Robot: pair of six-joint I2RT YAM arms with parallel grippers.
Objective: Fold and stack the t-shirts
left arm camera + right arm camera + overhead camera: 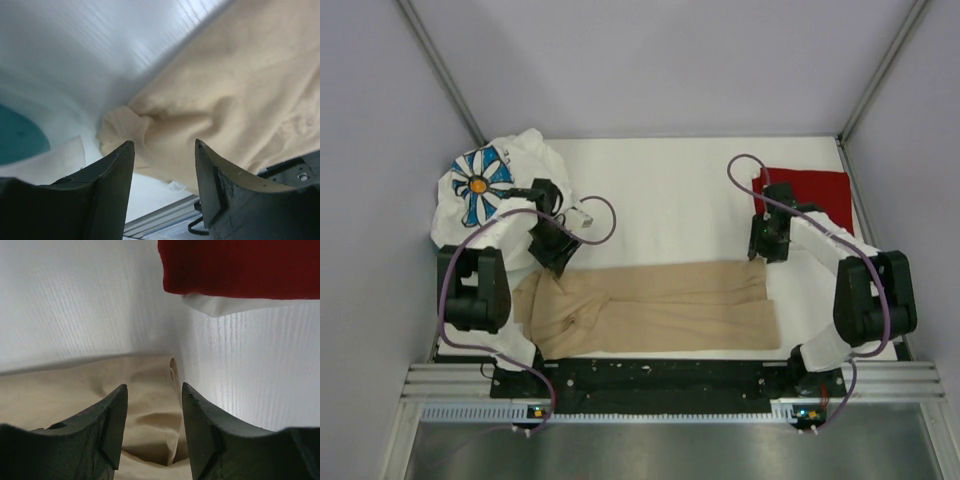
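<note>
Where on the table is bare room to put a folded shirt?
The table is bare in its middle and back: daisy shirt on the left, red shirt on the right, tan shirt in front. The near strip is crowded by the tan shirt.

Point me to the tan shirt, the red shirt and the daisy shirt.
tan shirt [660, 305]: top view, middle of the folded cloth.
red shirt [815, 188]: top view, middle of its visible part.
daisy shirt [478, 185]: top view, orange centre of the printed daisy.
</note>
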